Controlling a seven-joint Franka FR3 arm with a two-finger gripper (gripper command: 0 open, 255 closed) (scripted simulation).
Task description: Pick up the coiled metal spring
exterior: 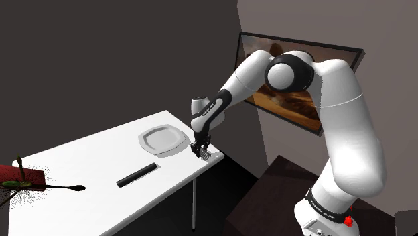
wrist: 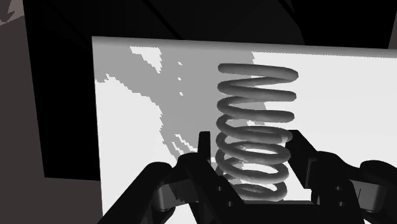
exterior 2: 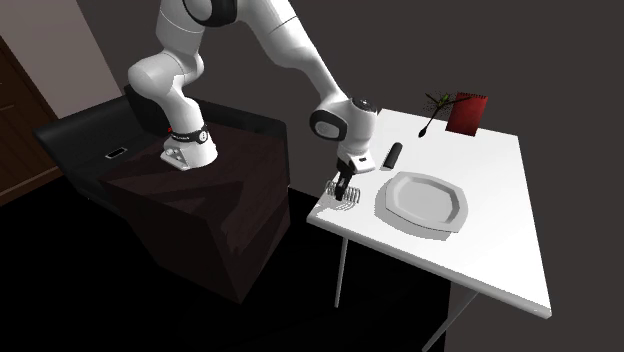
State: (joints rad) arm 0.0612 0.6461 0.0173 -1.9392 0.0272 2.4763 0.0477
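The plate [exterior: 162, 140] lies near the spring [exterior: 203, 153], apart from it.

Dark grey walls [exterior: 100, 53], a framed picture [exterior: 295, 107], a white table [exterior: 94, 155], a brown door [exterior 2: 20, 110].

A grey coiled metal spring [wrist: 254, 135] against a plain white bench [exterior: 100, 167], which the wrist view shows mottled with grey patches. The two-finger claw [exterior: 201, 146] is all black, and the robot arm [exterior: 348, 121] is white with dark joints. Elsewhere on the bench: a pale grey eight-sided plate [exterior: 163, 139], a slim black bar [exterior: 136, 175] and a deep red box [exterior: 23, 179].
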